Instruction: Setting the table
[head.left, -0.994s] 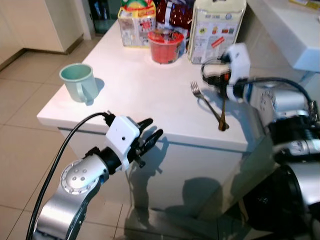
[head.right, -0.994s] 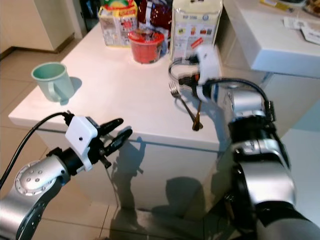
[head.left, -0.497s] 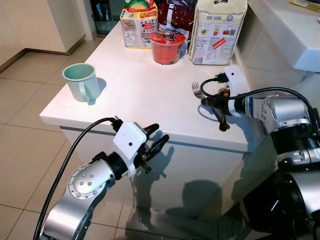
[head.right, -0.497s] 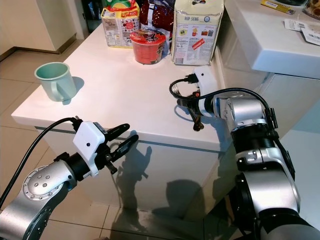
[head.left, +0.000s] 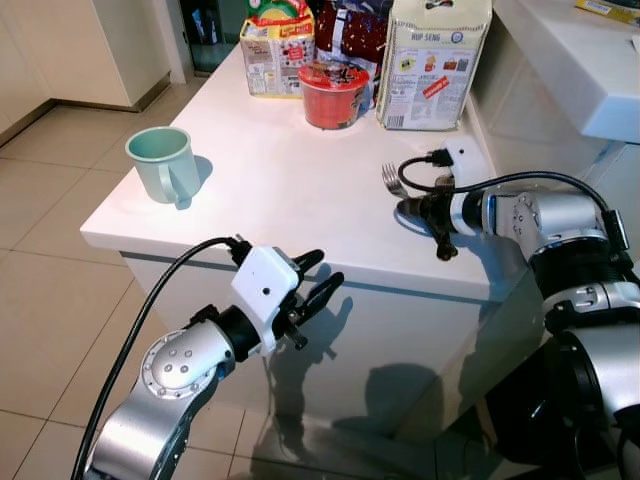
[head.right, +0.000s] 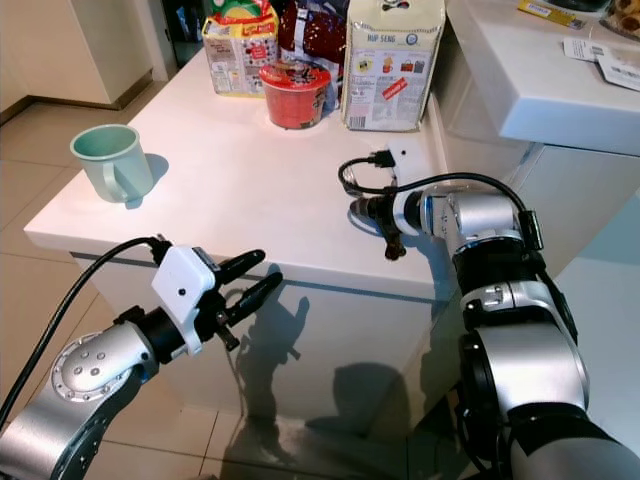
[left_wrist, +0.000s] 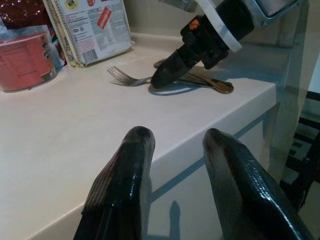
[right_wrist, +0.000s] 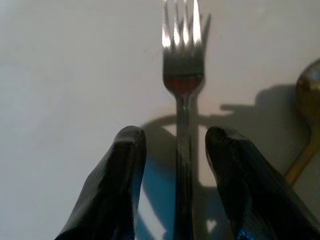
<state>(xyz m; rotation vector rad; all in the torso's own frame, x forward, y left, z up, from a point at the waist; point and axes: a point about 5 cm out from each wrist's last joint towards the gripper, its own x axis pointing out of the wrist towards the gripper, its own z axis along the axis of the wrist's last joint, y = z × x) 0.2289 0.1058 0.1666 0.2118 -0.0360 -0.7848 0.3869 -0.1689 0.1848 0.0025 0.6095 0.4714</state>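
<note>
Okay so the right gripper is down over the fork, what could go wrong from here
The fork lies flat between the open fingers of the right gripper, so they may slip off its thin handle. The gold spoon lies right against the fork near the table edge; a nudge might knock it off.

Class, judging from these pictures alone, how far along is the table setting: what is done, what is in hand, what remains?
Done: little; the fork and spoon lie crossed near the table edge, the green mug stands apart. In hand: the right gripper is open, its fingers straddling the fork handle, not yet closed. The left gripper hovers open off the table's front edge. Left: grasping and placing the fork, then the spoon.
</note>
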